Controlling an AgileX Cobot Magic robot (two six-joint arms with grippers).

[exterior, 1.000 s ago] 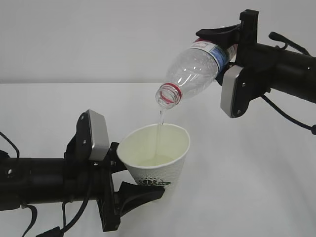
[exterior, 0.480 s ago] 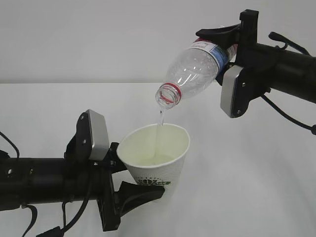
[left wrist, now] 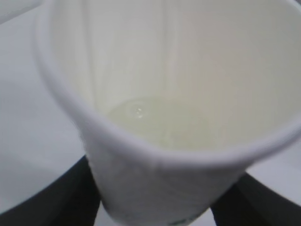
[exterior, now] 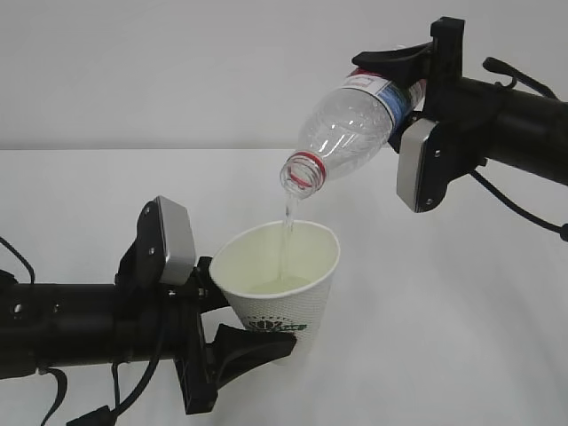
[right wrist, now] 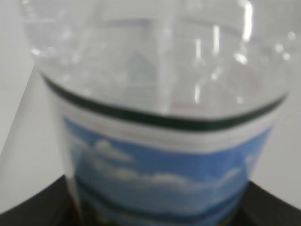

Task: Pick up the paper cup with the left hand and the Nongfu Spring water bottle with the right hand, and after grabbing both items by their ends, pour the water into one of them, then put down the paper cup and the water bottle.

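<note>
Pouring goes best with the right tool (exterior: 410,78), clamped on the Nongfu Spring water bottle (exterior: 351,126), holding its mouth above the paper cup (exterior: 280,284) pinched in the left tool (exterior: 232,321).

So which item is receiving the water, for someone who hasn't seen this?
Low on the left, the left hand holds the paper cup by its sides. Unlike the clear tilted Nongfu Spring water bottle above, it is white, open-topped, with a dark green logo.
</note>
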